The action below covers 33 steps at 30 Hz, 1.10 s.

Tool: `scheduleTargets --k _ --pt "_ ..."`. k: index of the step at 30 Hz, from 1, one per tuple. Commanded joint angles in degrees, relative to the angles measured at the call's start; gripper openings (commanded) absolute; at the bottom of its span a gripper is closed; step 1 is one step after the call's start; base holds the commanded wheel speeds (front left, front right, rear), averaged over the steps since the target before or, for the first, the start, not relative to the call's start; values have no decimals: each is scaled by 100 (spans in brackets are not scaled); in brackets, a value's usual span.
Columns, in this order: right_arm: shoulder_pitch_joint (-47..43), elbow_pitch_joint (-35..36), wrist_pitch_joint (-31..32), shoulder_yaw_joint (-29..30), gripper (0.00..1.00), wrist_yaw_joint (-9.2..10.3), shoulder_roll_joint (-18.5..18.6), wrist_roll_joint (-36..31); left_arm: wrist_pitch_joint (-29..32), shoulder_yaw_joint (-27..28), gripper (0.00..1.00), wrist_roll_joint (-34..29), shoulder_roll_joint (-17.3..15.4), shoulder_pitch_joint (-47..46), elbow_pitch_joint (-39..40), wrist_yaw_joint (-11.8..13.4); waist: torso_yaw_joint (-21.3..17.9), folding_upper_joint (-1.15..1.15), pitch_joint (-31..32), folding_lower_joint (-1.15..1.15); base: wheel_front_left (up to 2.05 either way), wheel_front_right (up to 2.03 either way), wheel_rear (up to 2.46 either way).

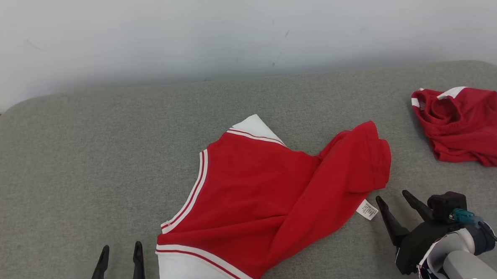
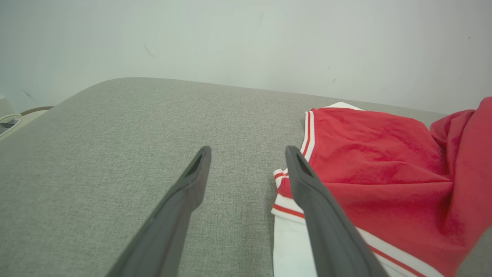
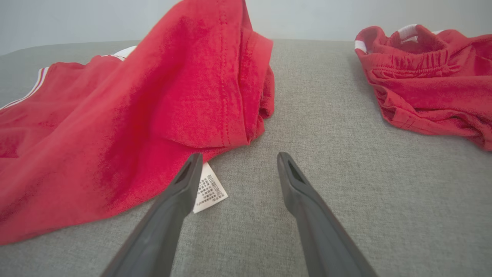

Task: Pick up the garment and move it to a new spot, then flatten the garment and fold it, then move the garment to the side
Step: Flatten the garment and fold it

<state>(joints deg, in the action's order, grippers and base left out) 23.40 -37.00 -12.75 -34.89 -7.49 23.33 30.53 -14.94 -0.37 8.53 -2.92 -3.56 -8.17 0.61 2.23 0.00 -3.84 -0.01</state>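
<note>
A grey padded surface (image 1: 86,163) spans the scene below a pale wall (image 1: 243,30); the red garment (image 1: 255,189), trimmed in white stripes, lies rumpled at its centre, one end bunched toward the right; a second red garment (image 1: 466,126) sits crumpled at the far right, well apart; the right gripper (image 1: 392,196), fingers apart and empty, points at the garment's right edge; the left gripper (image 1: 122,245), fingers likewise spread, holds nothing near the white lower-left hem; a white care label (image 1: 367,210) pokes out just beside the right gripper.
</note>
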Motion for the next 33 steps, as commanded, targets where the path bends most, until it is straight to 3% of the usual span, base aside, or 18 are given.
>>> scheduleTargets --k 1,14,16,18,19,20,21,22,27,33 --pt "100 -59 -24 -25 100 -1 -29 19 -24 1 100 17 -4 -37 -6 17 50 0 -37 1 0 0 0" --pt "864 -1120 -178 -389 100 -1 -169 296 -24 10 100 -3 -2 -142 16 -4 289 0 -274 1 0 0 0" --pt "972 -1285 -191 -441 86 -1 -183 300 -24 -13 100 6 -1 -163 22 14 322 0 -314 1 0 0 0" --pt "1087 -1439 -199 -506 84 -1 -184 292 -24 -23 100 13 0 -198 24 9 360 0 -359 1 0 0 0" --pt "1158 -1492 -212 -530 76 -1 -196 285 -24 -27 100 15 -1 -210 23 6 376 0 -379 1 0 0 0" --pt "1217 -1518 -226 -552 49 -1 -222 300 -24 -25 100 15 -1 -219 19 5 390 0 -396 1 0 0 0" --pt "1262 -1538 -235 -583 38 -1 -244 319 -24 -20 100 13 -1 -228 22 9 397 0 -411 1 0 0 0" --pt "1283 -1545 -244 -610 1 -1 -253 327 -24 -24 100 13 0 -225 30 23 399 0 -418 1 0 0 0" --pt "1234 -1376 -253 -702 0 -1 -232 462 -24 -13 100 13 -1 -144 -5 72 340 0 -354 1 0 0 0" --pt "775 -483 -246 -771 0 -1 71 779 -24 -23 100 48 0 -39 -61 50 136 0 -128 1 0 0 0"
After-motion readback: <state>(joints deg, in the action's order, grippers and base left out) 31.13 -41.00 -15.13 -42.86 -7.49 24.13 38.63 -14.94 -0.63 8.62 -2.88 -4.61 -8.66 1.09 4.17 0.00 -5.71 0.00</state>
